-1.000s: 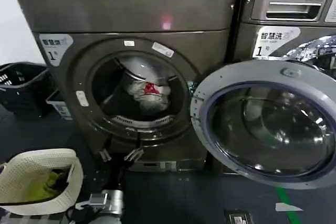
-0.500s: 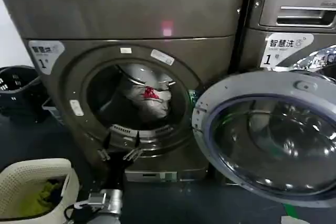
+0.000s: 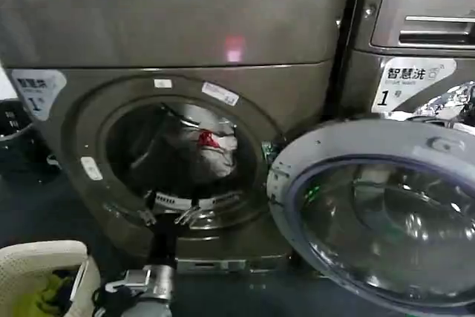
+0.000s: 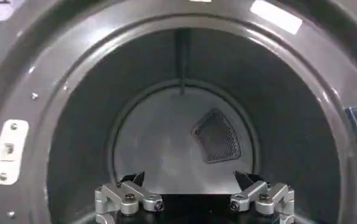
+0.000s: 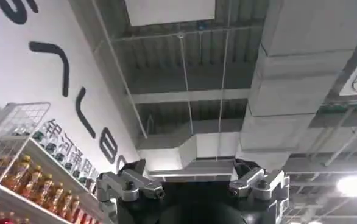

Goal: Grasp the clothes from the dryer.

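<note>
1. Dryer [image 3: 178, 27]: a large dark bronze-grey front-loading machine with a plain upper panel and a small red light. It stands directly before the robot, so the porthole faces the working arm squarely.
2. Round glass door [image 3: 378, 220]: silver-rimmed and swung fully open toward the robot's right, which leaves the drum mouth free for reaching in.
3. Clothes [image 3: 208, 150]: a small bundle of white and light-grey fabric with a bright red patch. It lies inside the drum, toward the back and slightly right of the porthole centre, not yet touched.
4. Left gripper [image 3: 169, 217]: low at the porthole's lower lip, fingers spread wide apart and holding nothing. The wrist camera looks past the fingertips [image 4: 133, 179] into the dark drum, so it appears lined up to enter. Judgement: the reach is in hand and the grasp has not begun.
5. Right gripper [image 5: 194, 176]: parked, pointing up at the ceiling ducts, fingers apart and empty; idle because 1 arm suffices here.
6. Cream woven basket [image 3: 37, 265]: on the floor at the robot's left, holding yellow-green and black fabric [image 3: 44, 295]; probably the drop-off point.
7. Second machine with an LG logo [image 3: 415, 27]: just beside the dryer on the right, not involved.
</note>
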Tool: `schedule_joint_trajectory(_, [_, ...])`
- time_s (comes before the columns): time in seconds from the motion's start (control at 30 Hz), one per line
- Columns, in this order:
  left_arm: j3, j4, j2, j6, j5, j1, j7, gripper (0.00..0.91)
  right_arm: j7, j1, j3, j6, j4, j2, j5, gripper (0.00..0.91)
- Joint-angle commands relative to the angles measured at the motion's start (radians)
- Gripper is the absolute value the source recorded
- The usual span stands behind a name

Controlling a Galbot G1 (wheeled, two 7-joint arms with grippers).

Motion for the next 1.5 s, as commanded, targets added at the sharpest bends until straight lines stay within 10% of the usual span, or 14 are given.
schedule_joint_trajectory(0.03, [0.0,-0.004,0.003,0.003,-0.002,-0.002,-0.001,0.907,0.001,-0.003,0.004,-0.001,-0.001,-0.001,0.002,0.907])
schedule_joint_trajectory(0.8, [-0.01,0.035,0.009,0.019,-0.077,-0.12,0.009,0.907,0.016,-0.001,0.01,-0.042,0.014,0.013,-0.023,0.907])
schedule_joint_trajectory(1.5, [0.015,0.93,-0.086,0.064,-0.155,-0.913,0.096,0.907,0.065,-0.034,0.046,-0.117,0.006,-0.005,-0.063,0.907])
